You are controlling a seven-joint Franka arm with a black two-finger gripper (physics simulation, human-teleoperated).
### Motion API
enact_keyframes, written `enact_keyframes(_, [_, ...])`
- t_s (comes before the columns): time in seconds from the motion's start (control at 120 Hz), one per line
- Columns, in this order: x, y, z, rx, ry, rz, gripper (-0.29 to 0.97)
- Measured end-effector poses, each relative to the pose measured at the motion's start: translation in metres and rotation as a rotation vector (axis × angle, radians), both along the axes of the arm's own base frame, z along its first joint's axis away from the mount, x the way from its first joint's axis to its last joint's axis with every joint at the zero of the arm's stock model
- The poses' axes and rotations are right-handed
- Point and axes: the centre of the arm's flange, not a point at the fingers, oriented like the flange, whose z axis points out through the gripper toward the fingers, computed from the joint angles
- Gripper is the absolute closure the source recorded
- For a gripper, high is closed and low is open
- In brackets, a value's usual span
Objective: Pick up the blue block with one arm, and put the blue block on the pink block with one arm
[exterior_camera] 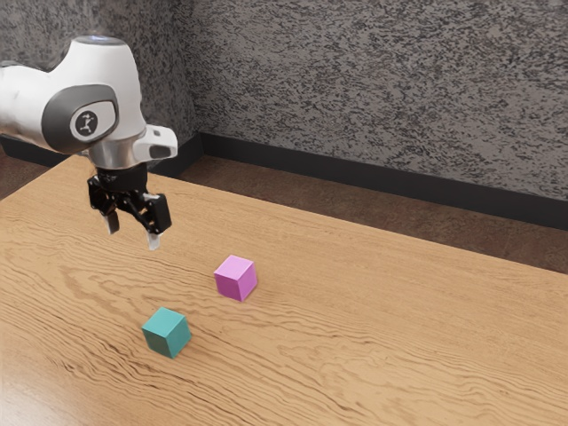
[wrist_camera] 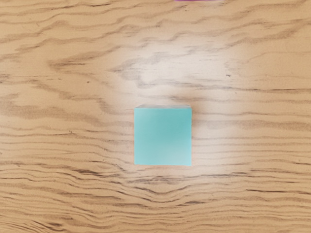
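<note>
Exterior view: the blue block [exterior_camera: 167,332] (renders teal) sits flat on the wooden table [exterior_camera: 399,337]. It is near the pink block [exterior_camera: 235,277] but apart from it, toward the exterior view's left and closer to the camera, with bare wood between the two. The pink block also rests on the table, its top face uncovered. The gripper [exterior_camera: 133,236] hangs in the air above the tabletop, up and to the exterior view's left of the pink block, touching neither block. Its jaws stand apart with nothing between them, fingertips pointing down at the wood. The white arm [exterior_camera: 71,98] comes in from the exterior view's left of the pink block. A speckled grey wall [exterior_camera: 373,80] with a dark baseboard [exterior_camera: 382,177] runs behind the pink block, past the table's far edge. Wrist view: the blue block [wrist_camera: 163,136] is seen square-on from above, with wood grain on every side. A thin sliver of the pink block [wrist_camera: 197,1] shows at the picture's edge, well apart from it.
</note>
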Motion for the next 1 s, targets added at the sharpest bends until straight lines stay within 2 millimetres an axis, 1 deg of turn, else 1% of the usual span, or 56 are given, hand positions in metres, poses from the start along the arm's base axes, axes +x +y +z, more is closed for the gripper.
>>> enact_keyframes(0.075, [-0.004, 0.002, -0.057, 0.003, 0.001, -0.025, 0.0])
enact_keyframes(0.125, [-0.008, 0.002, -0.085, 0.001, -0.015, -0.037, 0.0])
enact_keyframes(0.192, [-0.005, 0.001, -0.111, -0.006, -0.057, -0.048, 0.0])
enact_keyframes(0.233, [-0.002, 0.0, -0.122, -0.013, -0.083, -0.052, 0.0])
enact_keyframes(0.283, [-0.004, -0.001, -0.133, -0.023, -0.113, -0.05, 0.0])
enact_keyframes(0.358, [-0.006, 0.003, -0.141, -0.038, -0.166, -0.036, 0.0])
enact_keyframes(0.45, [-0.003, 0.012, -0.141, -0.047, -0.225, -0.011, 0.0])
enact_keyframes(0.517, [-0.001, 0.014, -0.142, -0.05, -0.251, -0.006, 0.0])
enact_keyframes(0.642, [-0.006, 0.013, -0.15, -0.051, -0.247, -0.018, 0.0])
enact_keyframes(1.0, [-0.016, 0.009, -0.151, -0.047, -0.158, -0.037, 0.0])
